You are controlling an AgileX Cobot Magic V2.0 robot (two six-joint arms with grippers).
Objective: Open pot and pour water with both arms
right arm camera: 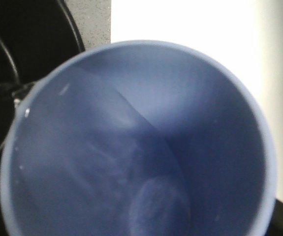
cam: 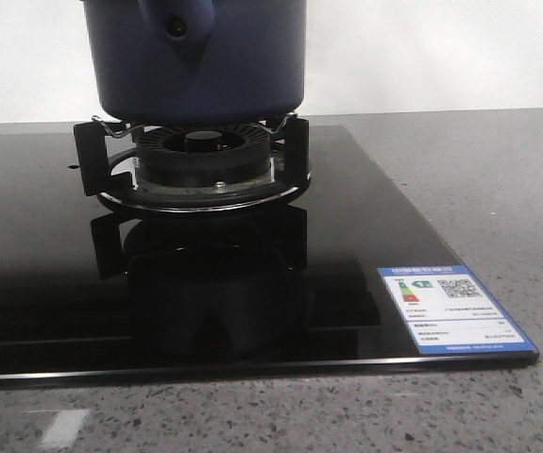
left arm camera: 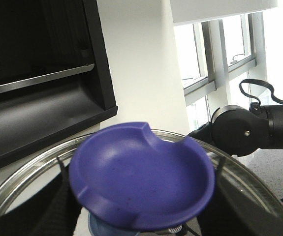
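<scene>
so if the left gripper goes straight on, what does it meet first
The blue knob of the glass lid, right ahead and very close. It may already be touching; depth is unclear.

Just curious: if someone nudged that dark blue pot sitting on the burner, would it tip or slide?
The pot is broad and rests on the burner's raised prongs, so it would probably slide rather than tip. Its sides look smooth, so likely slippery. It looks rigid.
</scene>
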